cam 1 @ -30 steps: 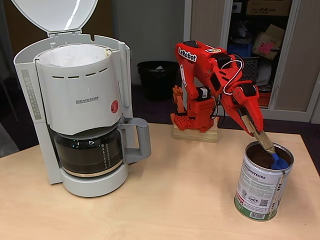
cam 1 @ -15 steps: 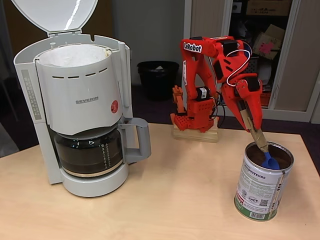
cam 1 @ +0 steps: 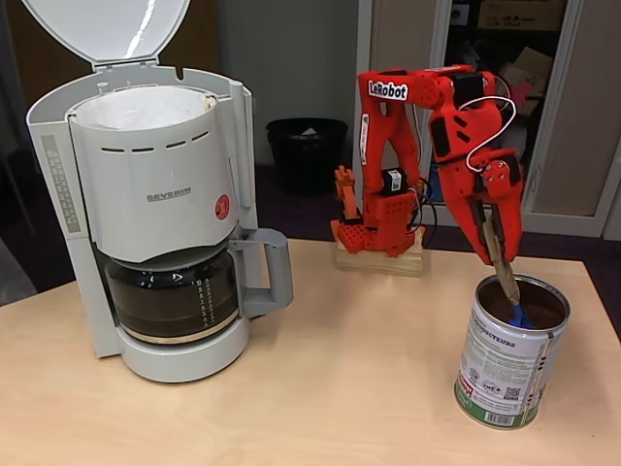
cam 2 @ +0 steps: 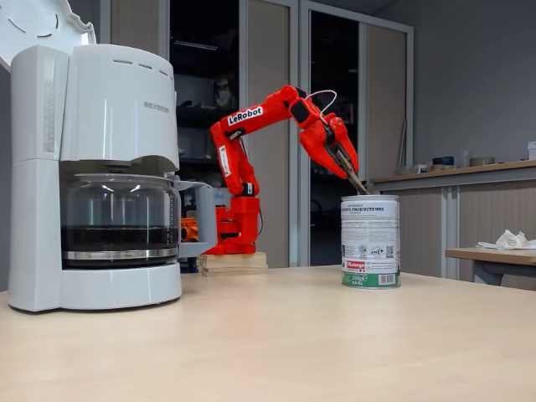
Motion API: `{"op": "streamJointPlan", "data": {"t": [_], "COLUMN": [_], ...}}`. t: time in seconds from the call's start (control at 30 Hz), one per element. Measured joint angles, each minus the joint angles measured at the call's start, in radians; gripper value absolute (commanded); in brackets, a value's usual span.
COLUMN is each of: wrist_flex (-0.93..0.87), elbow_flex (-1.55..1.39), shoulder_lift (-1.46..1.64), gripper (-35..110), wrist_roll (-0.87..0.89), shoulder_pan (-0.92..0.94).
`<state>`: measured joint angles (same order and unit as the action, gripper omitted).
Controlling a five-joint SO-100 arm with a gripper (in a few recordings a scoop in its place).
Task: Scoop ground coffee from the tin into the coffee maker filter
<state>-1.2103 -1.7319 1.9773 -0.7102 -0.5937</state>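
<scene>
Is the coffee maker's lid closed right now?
No: the lid stands tipped up above the coffee maker, leaving the white filter exposed.

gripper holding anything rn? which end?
Yes: the gripper holds a scoop by the upper end of its wooden handle; the blue bowl is down inside the tin.

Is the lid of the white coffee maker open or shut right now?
Open. The white coffee maker's rounded lid stands tilted up, leaving the white paper filter exposed.
</scene>
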Motion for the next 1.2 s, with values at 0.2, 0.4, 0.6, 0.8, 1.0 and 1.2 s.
{"op": "streamJointPlan", "data": {"t": [0.2,0.4,0.6,0.8,1.0,1.2], "wrist_flex": [-0.08,-0.132,-0.156,-0.156,-0.118,-0.089], "elbow_flex": [0.107,0.156,0.178,0.181,0.124,0.11], "shoulder_lift": [-0.069,-0.11,-0.144,-0.178,-0.186,-0.207], "gripper": [0,0,0,0,0,0], "wrist_roll": [-0.163,-0.272,-0.353,-0.38,-0.371,-0.345], "shoulder_pan": [0.029,0.026,0.008,-0.046,-0.118,-0.167]}}
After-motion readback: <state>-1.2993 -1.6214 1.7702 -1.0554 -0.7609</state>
